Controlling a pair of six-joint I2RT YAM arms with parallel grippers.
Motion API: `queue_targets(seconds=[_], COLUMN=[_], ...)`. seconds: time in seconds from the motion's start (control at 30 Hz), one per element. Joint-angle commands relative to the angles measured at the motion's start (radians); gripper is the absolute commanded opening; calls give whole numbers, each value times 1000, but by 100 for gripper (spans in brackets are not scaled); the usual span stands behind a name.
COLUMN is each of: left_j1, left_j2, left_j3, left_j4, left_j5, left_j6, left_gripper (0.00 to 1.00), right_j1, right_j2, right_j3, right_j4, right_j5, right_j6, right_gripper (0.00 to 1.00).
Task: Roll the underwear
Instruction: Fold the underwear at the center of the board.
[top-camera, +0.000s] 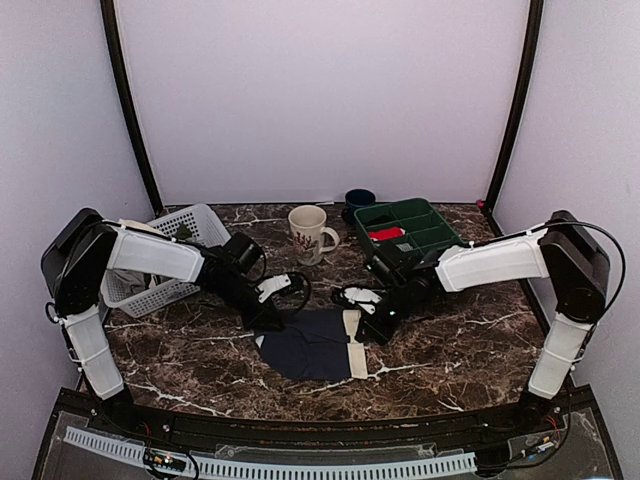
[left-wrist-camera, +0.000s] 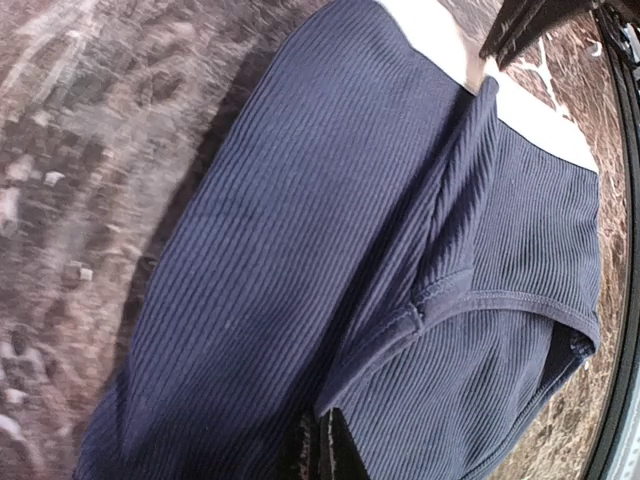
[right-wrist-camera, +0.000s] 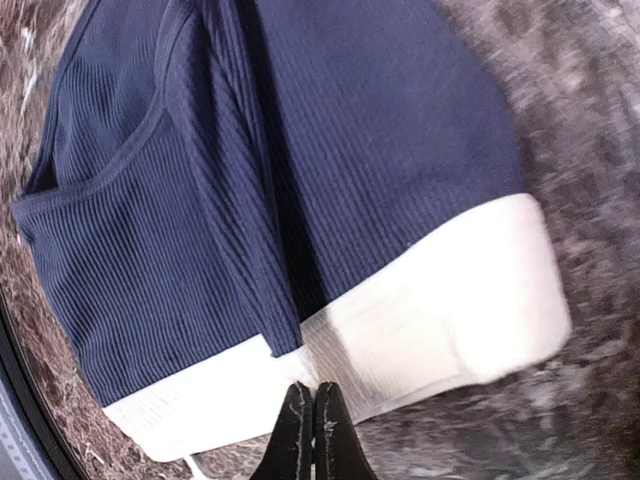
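Top external: we see underwear (top-camera: 312, 345) lying between left gripper (top-camera: 268, 320) and right gripper (top-camera: 380, 333); both jaws closed tip to tip, waistband (top-camera: 353, 343) toward right gripper.

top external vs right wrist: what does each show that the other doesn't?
Top external only: both arms, white basket, mug, dark cup, green tray, and the left gripper at the underwear's left edge.
Right wrist only: the ribbed knit, a lengthwise fold in the cloth, and the right gripper with fingers shut at the waistband edge.
Both: the navy underwear lying on the marble table, cream waistband along one side.
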Motion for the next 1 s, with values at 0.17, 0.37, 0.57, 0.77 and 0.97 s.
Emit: queue_targets(seconds=[0.17, 0.37, 0.57, 0.77, 0.97], left_j1=[6, 6, -12, -42, -91], left_j2=[-125, -227, -278, -333, -304], left_j3=[39, 7, -45, -133, -204], left_j4=[-77, -115, -144, -111, -67], left_j5=[-28, -17, -9, 6, -11], left_j6=[102, 120, 126, 102, 81], left_gripper=[0, 0, 0, 0, 0], right_j1=[-4, 27, 85, 124, 141], right_j2=[-86, -144, -175, -182, -168], right_j3=[77, 25, -7, -54, -96], right_j4=[-89, -83, -74, -56, -26], right_j5=[-8, -28, -35, -19, -17], right_j6=[-11, 9, 39, 59, 69], right_gripper=[0, 0, 0, 0, 0])
